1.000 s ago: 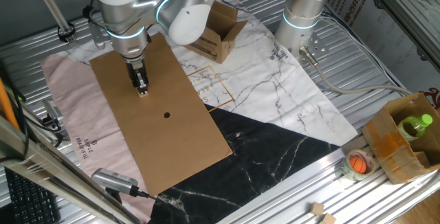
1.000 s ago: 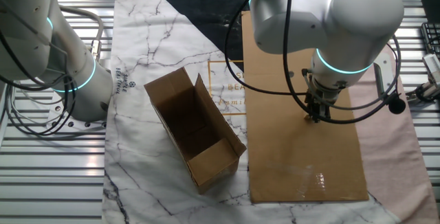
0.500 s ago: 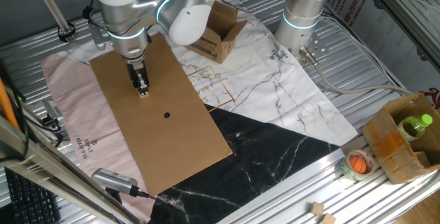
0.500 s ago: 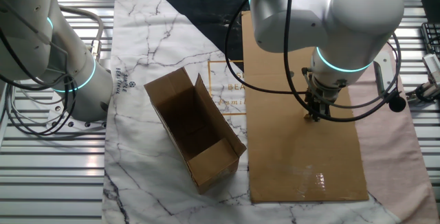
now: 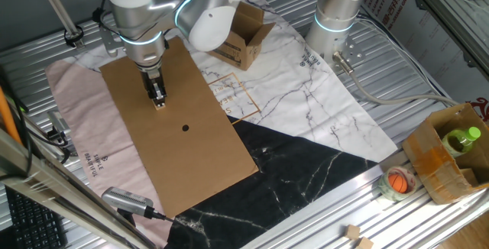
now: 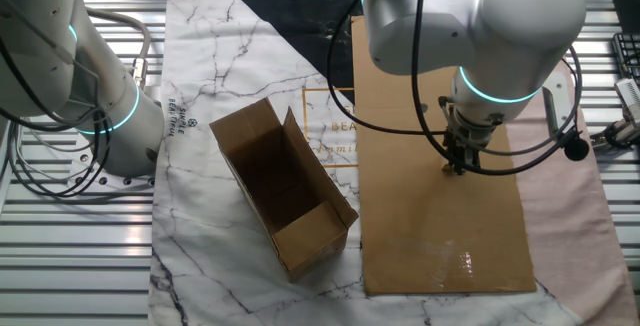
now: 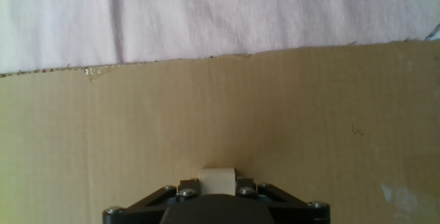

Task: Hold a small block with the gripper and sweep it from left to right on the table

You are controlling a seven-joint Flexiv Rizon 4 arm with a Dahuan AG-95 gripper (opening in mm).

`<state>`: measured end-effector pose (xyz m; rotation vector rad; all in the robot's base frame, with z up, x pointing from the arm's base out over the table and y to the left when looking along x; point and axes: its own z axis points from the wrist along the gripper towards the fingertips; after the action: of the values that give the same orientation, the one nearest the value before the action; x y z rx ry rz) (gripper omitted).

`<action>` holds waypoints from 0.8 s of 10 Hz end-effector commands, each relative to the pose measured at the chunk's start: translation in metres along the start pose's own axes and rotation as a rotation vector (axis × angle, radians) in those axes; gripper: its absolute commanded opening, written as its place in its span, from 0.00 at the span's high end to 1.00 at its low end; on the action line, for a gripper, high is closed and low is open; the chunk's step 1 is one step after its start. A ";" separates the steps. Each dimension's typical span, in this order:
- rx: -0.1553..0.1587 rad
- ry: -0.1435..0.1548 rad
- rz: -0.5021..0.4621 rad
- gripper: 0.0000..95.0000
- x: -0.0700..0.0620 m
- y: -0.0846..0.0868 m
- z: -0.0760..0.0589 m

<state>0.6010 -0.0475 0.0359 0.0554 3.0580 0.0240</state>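
The small block [image 7: 218,180] is a pale tan cube held between my gripper's [image 7: 218,186] two black fingers in the hand view. In one fixed view the gripper [image 5: 158,100] points straight down onto the flat brown cardboard sheet [image 5: 191,157], with the block [image 5: 160,105] at its tip, up and left of the black dot [image 5: 186,128]. In the other fixed view the gripper [image 6: 459,166] stands on the cardboard [image 6: 440,226] under the arm's teal ring. The ribbed metal table [image 5: 428,73] carries the cloths and cardboard.
An open cardboard box [image 6: 285,201] lies on the marble cloth [image 5: 306,96]. A second white arm [image 5: 336,12] stands at the back. The pink cloth [image 7: 206,18] borders the cardboard. A box with a green bottle [image 5: 458,142] and a tape roll [image 5: 397,182] sit at the right.
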 end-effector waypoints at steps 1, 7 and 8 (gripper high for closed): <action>-0.001 0.000 0.004 1.00 0.000 0.001 0.000; 0.000 0.000 0.011 1.00 -0.001 0.006 0.000; -0.001 -0.001 0.012 1.00 -0.001 0.006 0.000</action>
<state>0.6023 -0.0406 0.0360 0.0740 3.0571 0.0274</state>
